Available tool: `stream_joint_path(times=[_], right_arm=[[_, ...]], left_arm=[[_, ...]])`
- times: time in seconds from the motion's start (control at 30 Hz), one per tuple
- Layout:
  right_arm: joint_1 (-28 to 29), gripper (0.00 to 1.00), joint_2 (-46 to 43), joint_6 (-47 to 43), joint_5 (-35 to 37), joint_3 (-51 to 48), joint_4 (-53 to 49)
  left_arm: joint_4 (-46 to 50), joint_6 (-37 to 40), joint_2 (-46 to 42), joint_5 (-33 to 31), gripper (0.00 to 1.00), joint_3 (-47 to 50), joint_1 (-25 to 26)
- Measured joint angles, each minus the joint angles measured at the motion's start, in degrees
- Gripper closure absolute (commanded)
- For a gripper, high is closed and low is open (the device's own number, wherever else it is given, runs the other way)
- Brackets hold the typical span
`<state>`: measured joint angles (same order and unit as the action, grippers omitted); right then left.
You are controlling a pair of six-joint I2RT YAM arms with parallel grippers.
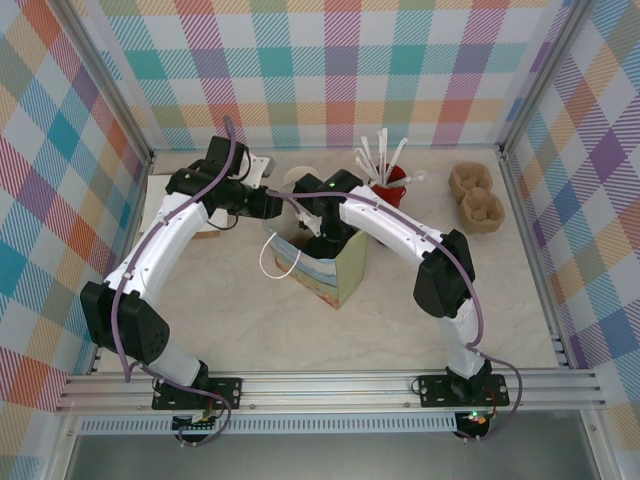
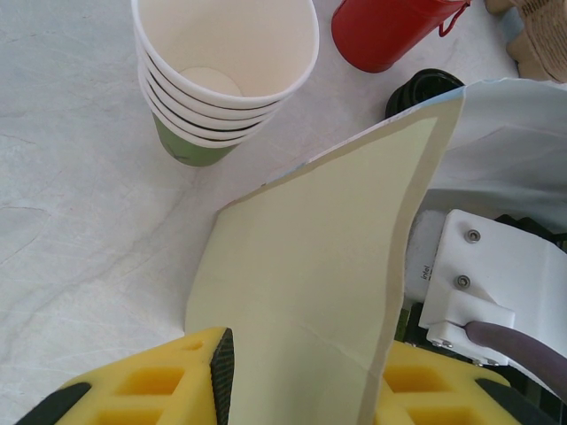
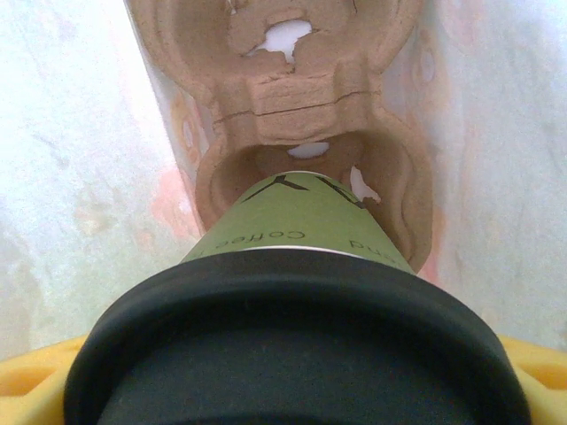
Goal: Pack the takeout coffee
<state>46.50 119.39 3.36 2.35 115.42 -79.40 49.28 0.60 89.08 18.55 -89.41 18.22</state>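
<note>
The takeout coffee (image 3: pixel 301 221), an olive-green paper cup with a black lid (image 3: pixel 292 345), hangs upright inside the paper bag (image 1: pixel 340 272). My right gripper (image 3: pixel 292 385) is shut on it just under the lid, with yellow fingers (image 3: pixel 31 381) at both sides. The cup's foot sits at the nearer socket of a brown pulp carrier (image 3: pixel 292 97) on the bag's floor; I cannot tell whether it is seated. My left gripper (image 2: pixel 301 381) is part open around the bag's pale yellow wall (image 2: pixel 319 266), holding it aside. In the top view my right gripper (image 1: pixel 322 238) reaches down into the bag's mouth.
A stack of lidless green cups (image 2: pixel 221 80) stands just behind the bag. A red mug (image 1: pixel 392 186) of white sticks is behind it to the right. One spare pulp carrier lies at the back right. The bag's white handle loop (image 1: pixel 268 262) hangs off its left side.
</note>
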Motion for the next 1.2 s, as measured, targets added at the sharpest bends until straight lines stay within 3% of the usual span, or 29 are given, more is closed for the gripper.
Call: stream_joint_path(times=[1.2], right_arm=[[0.02,0.22,-0.87,0.0,-0.44,0.94,-0.39]], left_arm=[[0.0,-0.85,0.13,0.0,0.65,-0.04,0.02]])
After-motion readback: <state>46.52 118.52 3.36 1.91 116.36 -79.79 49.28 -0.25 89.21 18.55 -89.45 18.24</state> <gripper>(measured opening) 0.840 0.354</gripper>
